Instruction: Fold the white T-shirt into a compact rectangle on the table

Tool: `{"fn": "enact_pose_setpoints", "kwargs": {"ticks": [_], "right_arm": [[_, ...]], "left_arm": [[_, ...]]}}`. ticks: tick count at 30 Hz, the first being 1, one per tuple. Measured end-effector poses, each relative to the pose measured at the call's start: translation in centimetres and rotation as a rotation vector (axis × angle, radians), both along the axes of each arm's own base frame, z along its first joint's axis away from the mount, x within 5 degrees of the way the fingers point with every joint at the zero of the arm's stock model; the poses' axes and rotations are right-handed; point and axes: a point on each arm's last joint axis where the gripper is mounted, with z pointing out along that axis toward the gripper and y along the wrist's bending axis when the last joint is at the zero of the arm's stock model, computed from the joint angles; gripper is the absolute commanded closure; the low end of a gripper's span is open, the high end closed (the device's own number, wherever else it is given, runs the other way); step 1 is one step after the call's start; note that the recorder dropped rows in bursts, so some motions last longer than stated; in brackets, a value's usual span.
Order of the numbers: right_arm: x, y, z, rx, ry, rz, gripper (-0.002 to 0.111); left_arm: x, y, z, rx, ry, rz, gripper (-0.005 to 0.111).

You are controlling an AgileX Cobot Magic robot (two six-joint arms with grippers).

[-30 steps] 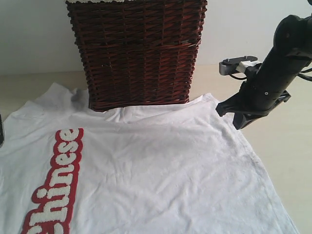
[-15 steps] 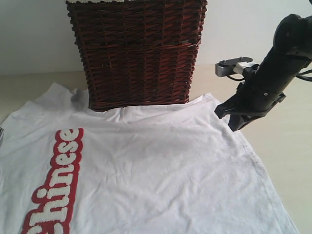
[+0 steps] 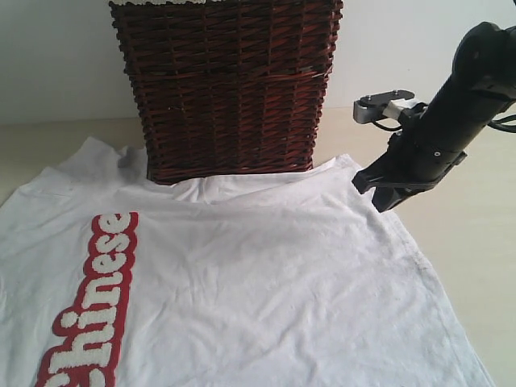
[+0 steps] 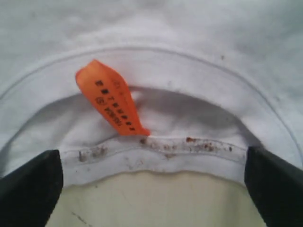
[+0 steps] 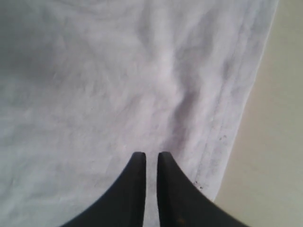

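Though lightly wrinkled, white T-shirt (image 3: 258,274): spread flat on the tabletop (image 3: 476,242), far edge against the wicker basket (image 3: 230,89) at 12 o'clock.
Red "Chinese" strip (image 3: 89,306): toward 8 o'clock.
Left pincer (image 4: 151,184): spread wide, straddling the collar (image 4: 156,153) (orange tag (image 4: 111,97) just beyond), holding nothing.
Right pincer (image 3: 379,193): at 3 o'clock over the shirt's edge, fingers nearly pressed together, nothing seen between them.

T-shirt (image 3: 266,274) spread on worktop (image 3: 484,242); basket (image 3: 230,89) behind it at far edge; right claw (image 3: 376,193) over shirt's far right corner.
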Motion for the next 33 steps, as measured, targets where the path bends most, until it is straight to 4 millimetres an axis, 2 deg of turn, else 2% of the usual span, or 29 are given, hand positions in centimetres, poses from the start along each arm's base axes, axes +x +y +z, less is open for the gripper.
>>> {"fn": "enact_pose_setpoints", "kwargs": {"ticks": [3, 9, 12, 19, 33], "right_arm": [[0.0, 0.1, 0.0, 0.006, -0.006, 0.006, 0.095], [0.0, 0.1, 0.0, 0.01, -0.002, 0.026, 0.073], [-0.1, 0.1, 0.0, 0.011, 0.001, 0.027, 0.067], [-0.1, 0.2, 0.0, 0.024, 0.001, 0.018, 0.067], [-0.1, 0.4, 0.1, 0.043, 0.006, 0.01, 0.067]], "left_arm": [[-0.2, -0.2, -0.5, -0.028, 0.036, -0.001, 0.001], [-0.2, -0.2, -1.4, -0.037, 0.08, -0.009, 0.001], [-0.2, -0.2, -1.4, -0.035, 0.083, -0.012, 0.001], [0.1, 0.1, -1.6, 0.004, 0.037, -0.043, 0.001], [-0.5, 0.0, -1.7, 0.016, 0.008, -0.029, 0.001]]}}
